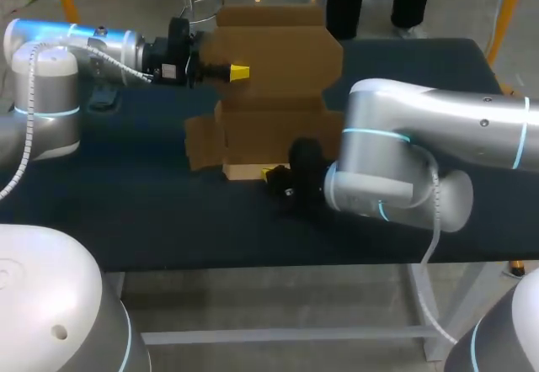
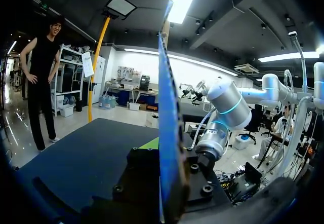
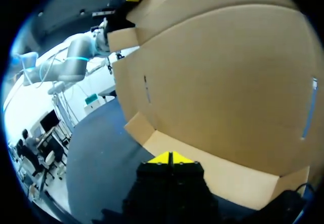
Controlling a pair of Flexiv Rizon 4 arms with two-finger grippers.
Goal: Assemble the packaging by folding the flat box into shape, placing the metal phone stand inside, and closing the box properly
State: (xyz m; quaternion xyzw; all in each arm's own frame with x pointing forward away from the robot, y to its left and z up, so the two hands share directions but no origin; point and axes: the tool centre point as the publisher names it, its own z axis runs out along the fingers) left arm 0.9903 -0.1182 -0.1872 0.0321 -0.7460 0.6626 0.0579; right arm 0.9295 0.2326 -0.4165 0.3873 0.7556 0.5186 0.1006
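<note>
The left gripper (image 1: 238, 72) reached in from the table's (image 1: 152, 212) far left corner, and it appeared to be clamped on the tall upper panel of the cardboard box (image 1: 274, 61). In its wrist view the panel ran edge-on between the two fingers, though only one yellow tip showed there, so the pinch was probably real but not certain. The box stood half formed at the middle of the far edge, upper panel upright and side flaps splayed. The metal phone stand showed in no view.

At the box's near foot, the right gripper (image 3: 172, 158) sat low on the table with its tips closed, most likely on the edge of the pale bottom flap (image 3: 212, 171).

Risks, as I judged them:
- A push on that flap could slide the whole box towards the far edge.
- Pulling against the left pinch could crease or tear the panel.
- Folding off the score line could leave the box skewed.
</note>
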